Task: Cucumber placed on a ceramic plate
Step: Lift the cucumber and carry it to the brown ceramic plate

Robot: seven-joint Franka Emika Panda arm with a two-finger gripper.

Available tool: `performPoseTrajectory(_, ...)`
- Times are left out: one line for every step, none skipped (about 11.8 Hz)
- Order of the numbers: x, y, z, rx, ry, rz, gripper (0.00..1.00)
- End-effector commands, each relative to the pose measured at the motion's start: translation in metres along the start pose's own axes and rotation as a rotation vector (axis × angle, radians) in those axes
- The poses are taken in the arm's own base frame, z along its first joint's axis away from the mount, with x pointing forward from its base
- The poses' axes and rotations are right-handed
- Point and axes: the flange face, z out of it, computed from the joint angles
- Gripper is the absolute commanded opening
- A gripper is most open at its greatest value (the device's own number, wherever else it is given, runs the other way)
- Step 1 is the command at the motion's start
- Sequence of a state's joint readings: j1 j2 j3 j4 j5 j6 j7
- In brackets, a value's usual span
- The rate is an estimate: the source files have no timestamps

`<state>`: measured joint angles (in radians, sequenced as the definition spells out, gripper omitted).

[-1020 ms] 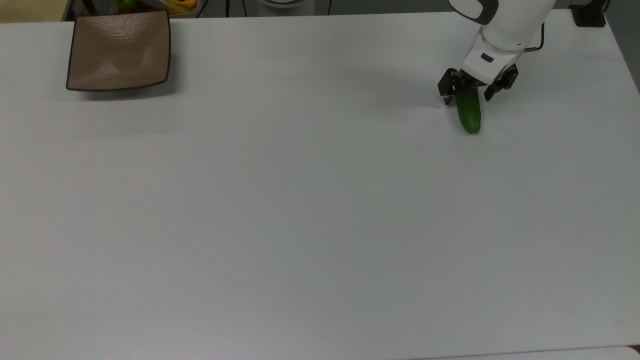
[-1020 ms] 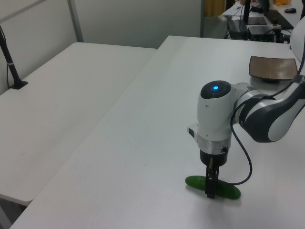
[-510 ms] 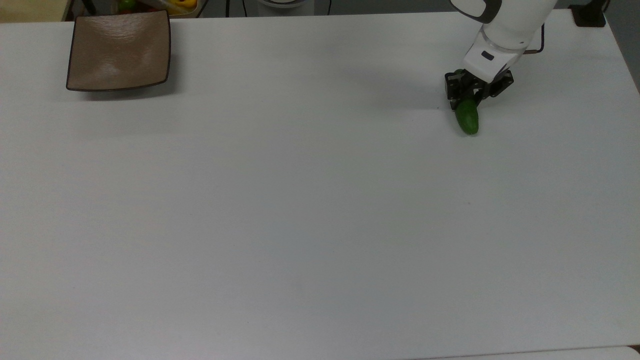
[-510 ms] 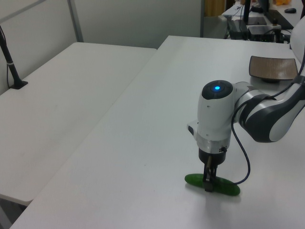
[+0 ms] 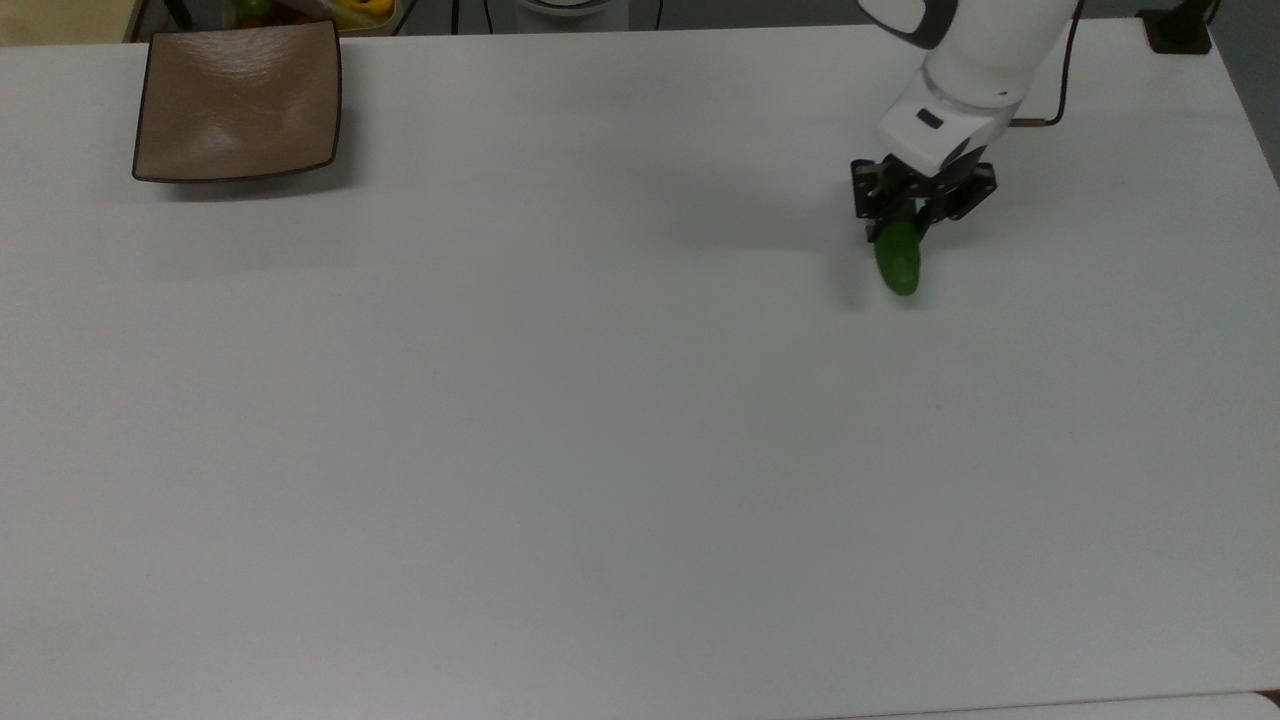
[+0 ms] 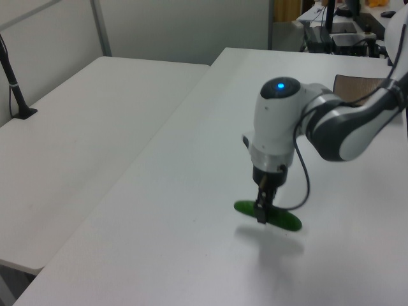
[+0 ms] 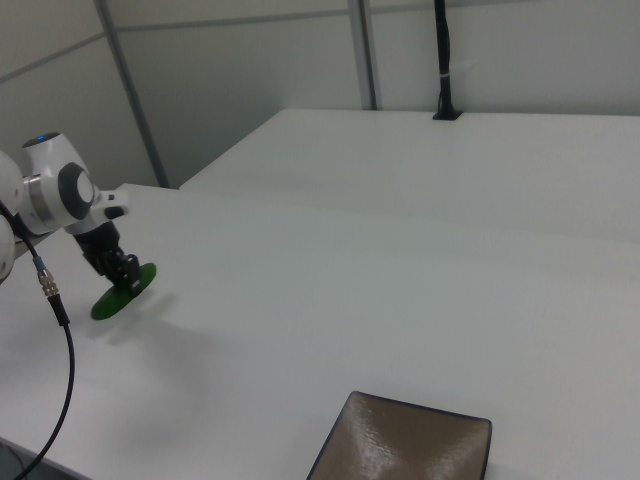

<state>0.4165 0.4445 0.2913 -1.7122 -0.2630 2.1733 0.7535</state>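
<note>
Cucumber (image 5: 898,263) pinched mid-length in the claw (image 5: 905,216), lifted clear of the table (image 5: 600,400), shadow beneath it. Long axis roughly level, crosswise to the fingers. Ceramic plate (image 5: 238,100) sits well apart, at the far corner toward the top view's left.

Dark, glossy green on the cucumber (image 5: 898,262), plain and unpatterned. Glossy taupe-brown on the ceramic plate (image 5: 238,100), faintly rippled, edged by a thin dark rim. Black on the gripper (image 5: 905,212), below a white arm (image 6: 275,131) with dark grey joint bands and one small blue light. Plain white across the table (image 5: 560,430).
</note>
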Motion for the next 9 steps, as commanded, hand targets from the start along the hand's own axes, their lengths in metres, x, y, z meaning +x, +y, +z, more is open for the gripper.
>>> performPoseTrajectory(0.029, 0.054, -0.004, -0.057, 0.029, 0.044, 0.29)
performPoseTrajectory(0.04, 0.075, -0.01, -0.07, 0.044, 0.037, 0.29)
performPoseTrajectory(0.049, 0.098, -0.015, -0.083, 0.041, 0.026, 0.29)
performPoseTrajectory(0.055, 0.119, -0.015, -0.097, 0.036, 0.017, 0.29)
performPoseTrajectory(0.058, 0.14, -0.014, -0.119, 0.02, 0.008, 0.29)
performPoseTrajectory(0.064, 0.164, -0.017, -0.139, 0.003, -0.006, 0.29)
performPoseTrajectory(0.069, 0.19, -0.024, -0.152, -0.013, -0.028, 0.29)
performPoseTrajectory(0.07, 0.21, -0.032, -0.148, -0.029, -0.028, 0.29)
performPoseTrajectory(0.068, 0.228, -0.041, -0.144, -0.055, -0.038, 0.29)
